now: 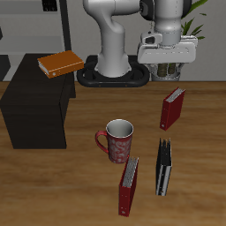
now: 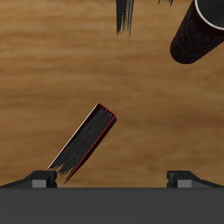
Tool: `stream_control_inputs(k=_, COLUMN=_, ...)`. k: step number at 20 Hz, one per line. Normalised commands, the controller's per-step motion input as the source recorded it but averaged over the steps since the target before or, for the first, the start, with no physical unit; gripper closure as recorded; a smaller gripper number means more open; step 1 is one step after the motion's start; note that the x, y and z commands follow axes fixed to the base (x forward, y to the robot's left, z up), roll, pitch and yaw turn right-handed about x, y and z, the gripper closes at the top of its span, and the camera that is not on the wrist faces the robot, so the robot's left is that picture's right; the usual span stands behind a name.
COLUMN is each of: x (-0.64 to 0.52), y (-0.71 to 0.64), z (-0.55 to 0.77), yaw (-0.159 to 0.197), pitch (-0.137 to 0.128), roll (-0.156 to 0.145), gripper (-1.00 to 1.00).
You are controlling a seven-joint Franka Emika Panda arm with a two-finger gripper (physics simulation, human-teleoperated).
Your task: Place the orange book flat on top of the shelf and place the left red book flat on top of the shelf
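The orange book [image 1: 60,64] lies flat on the top of the black shelf [image 1: 31,110], near its back edge. On the table beside the mug, the right red book [image 1: 173,108] stands upright on its edge. My gripper [image 1: 168,72] hangs open well above it and a little farther back, holding nothing. The wrist view looks down on this same red book [image 2: 85,143], which stands slanted across the wood. It is off-centre toward one fingertip [image 2: 39,178], and the gripper [image 2: 112,177] is spread wide.
A red patterned mug [image 1: 117,139] [image 2: 199,35] stands mid-table. Nearer the front edge stand a second red book with a grey strip [image 1: 130,185] and a black book [image 1: 164,166] [image 2: 125,13]. A grey rack stands behind the shelf.
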Motion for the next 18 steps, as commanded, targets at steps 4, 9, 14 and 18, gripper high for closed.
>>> stream_control_inputs(k=4, x=0.09, y=0.19, z=-0.18, yaw=-0.053, pitch=-0.003, roll=0.063, gripper=-1.0)
stream_control_inputs(k=9, x=0.09, y=0.14, z=-0.32, yaw=-0.059, pitch=0.03, roll=0.036, gripper=-1.0)
stream_control_inputs(k=14, x=-0.01, y=0.19, z=-0.25, yaw=-0.048, pitch=-0.017, roll=0.041, gripper=-1.0)
stream_control_inputs(k=18, x=0.11, y=0.07, z=-0.34, yaw=-0.063, pitch=0.019, roll=0.007, gripper=-1.0)
